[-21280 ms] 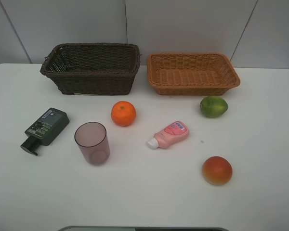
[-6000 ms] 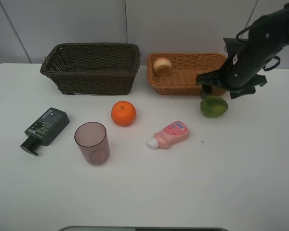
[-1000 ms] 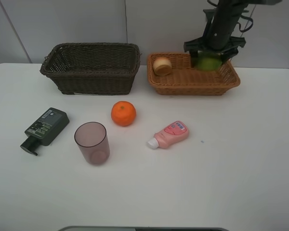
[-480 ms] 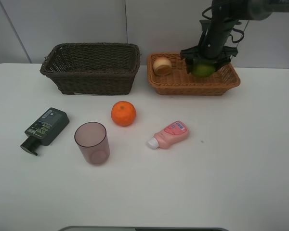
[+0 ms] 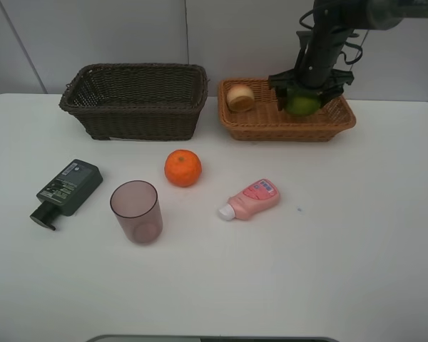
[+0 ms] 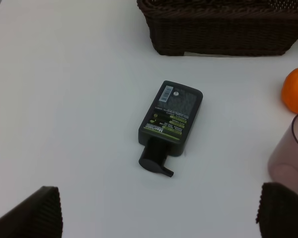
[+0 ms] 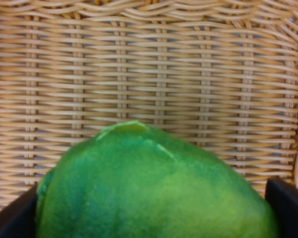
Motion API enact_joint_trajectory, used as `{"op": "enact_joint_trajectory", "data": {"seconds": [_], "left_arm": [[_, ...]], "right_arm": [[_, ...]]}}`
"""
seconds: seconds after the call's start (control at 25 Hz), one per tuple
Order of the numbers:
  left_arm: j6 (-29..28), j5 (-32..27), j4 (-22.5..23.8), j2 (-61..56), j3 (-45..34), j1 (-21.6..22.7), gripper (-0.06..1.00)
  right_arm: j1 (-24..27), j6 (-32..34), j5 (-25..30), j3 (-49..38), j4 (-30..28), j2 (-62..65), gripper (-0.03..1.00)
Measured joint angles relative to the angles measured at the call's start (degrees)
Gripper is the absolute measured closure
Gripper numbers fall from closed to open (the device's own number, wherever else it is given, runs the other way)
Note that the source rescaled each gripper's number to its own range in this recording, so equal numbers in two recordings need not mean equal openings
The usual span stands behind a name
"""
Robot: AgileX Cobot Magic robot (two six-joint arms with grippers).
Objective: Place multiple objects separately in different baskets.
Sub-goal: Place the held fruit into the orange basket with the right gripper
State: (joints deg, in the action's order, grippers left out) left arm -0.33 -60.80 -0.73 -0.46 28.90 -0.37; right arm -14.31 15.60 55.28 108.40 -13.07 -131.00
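since a second ago the right claw (image 5: 304, 91) has come down a little with the green fruit (image 5: 302, 106), which was higher then and now sits low inside the light tan basket (image 5: 292, 131); half a second ago it looked much the same as now. that claw is grasping the green fruit, a dark finger (image 7: 10, 215) at each side of it, with the basket's weave directly beyond; whether the fruit rests on the basket floor i cannot tell. the red-yellow fruit (image 5: 240, 97) lies in the same basket, well off to the claw's side, at the end nearer the dark brown basket (image 5: 135, 122). out on the white table (image 5: 357, 242), well apart from this claw, are the small pink bottle (image 5: 251, 199) on its side, the orange (image 5: 182, 168) and the upright mauve cup (image 5: 136, 211). the left claw (image 6: 159, 213) is released, fingers spread wide with nothing between them, hovering over the table. the dark green pump bottle (image 6: 171, 121) lies flat ahead of it, apart from the fingers, with the dark brown basket farther beyond and the orange and cup off to one side.
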Motion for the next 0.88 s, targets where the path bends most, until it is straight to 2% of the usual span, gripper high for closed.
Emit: {"op": "enact_joint_trajectory", "data": {"seconds": [0.52, 0.56, 0.68, 0.88], "left_arm": [[0.0, 0.0, 0.0, 0.0, 0.0, 0.0, -0.06], [0.0, 0.0, 0.0, 0.0, 0.0, 0.0, -0.06], [0.0, 0.0, 0.0, 0.0, 0.0, 0.0, -0.06], [0.0, 0.0, 0.0, 0.0, 0.0, 0.0, -0.06]], "right_arm": [[0.0, 0.0, 0.9, 0.0, -0.2, 0.7, 0.17], [0.0, 0.0, 1.0, 0.0, -0.2, 0.7, 0.15], [0.0, -0.4, 1.2, 0.0, -0.2, 0.8, 0.02], [0.0, -1.1, 1.2, 0.0, -0.2, 0.8, -0.03]]}}
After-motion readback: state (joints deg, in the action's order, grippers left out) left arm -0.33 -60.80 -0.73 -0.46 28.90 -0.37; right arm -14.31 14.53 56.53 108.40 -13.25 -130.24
